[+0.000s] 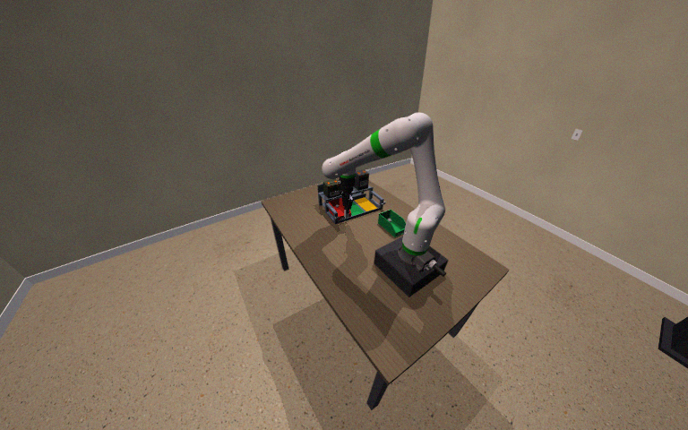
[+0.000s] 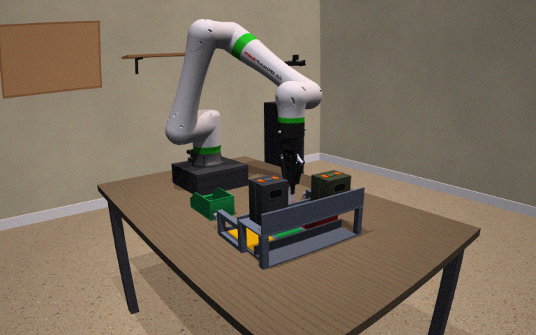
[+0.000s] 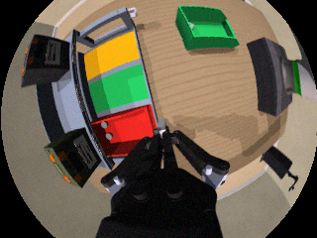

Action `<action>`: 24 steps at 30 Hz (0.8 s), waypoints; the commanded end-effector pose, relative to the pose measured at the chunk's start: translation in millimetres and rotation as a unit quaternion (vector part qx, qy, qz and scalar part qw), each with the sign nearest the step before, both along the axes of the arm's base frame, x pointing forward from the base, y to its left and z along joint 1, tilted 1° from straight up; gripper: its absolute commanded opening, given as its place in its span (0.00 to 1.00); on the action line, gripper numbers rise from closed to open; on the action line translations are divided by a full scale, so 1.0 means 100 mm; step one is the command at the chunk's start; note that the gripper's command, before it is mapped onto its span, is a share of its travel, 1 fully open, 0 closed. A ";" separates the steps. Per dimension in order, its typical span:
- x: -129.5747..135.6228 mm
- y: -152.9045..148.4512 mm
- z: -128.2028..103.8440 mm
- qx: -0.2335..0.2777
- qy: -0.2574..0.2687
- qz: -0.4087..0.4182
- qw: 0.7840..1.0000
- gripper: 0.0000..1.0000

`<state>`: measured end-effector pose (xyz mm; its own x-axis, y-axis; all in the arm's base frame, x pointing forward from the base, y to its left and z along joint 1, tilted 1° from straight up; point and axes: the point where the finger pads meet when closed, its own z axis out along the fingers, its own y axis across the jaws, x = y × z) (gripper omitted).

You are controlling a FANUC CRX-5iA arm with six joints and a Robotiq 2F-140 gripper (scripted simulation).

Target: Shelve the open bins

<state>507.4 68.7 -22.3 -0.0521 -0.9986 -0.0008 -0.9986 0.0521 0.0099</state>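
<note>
Wrist view, gripper (image 3: 162,134): fingers pressed fully together, pinching nothing, tips at the red bin's front edge.
Red bin (image 3: 126,131): seated on the shelf (image 3: 66,102), beside the green mark (image 3: 119,87).
Green bin (image 3: 206,27): on the table (image 3: 198,86), well apart, long axis running across the shelf row.

A black case (image 2: 268,194) with orange latches stands just beside the claw, an olive-green case (image 2: 330,183) on its other side. Far behind it hang a cork board (image 2: 49,57) and a wall shelf (image 2: 153,56).
</note>
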 end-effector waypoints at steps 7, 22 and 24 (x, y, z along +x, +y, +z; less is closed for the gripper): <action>0.00 0.00 0.04 0.000 0.000 0.000 1.000 0.00; 0.00 0.00 0.43 0.000 0.000 0.000 1.000 0.00; 0.00 0.00 0.49 0.000 0.000 0.000 1.000 0.00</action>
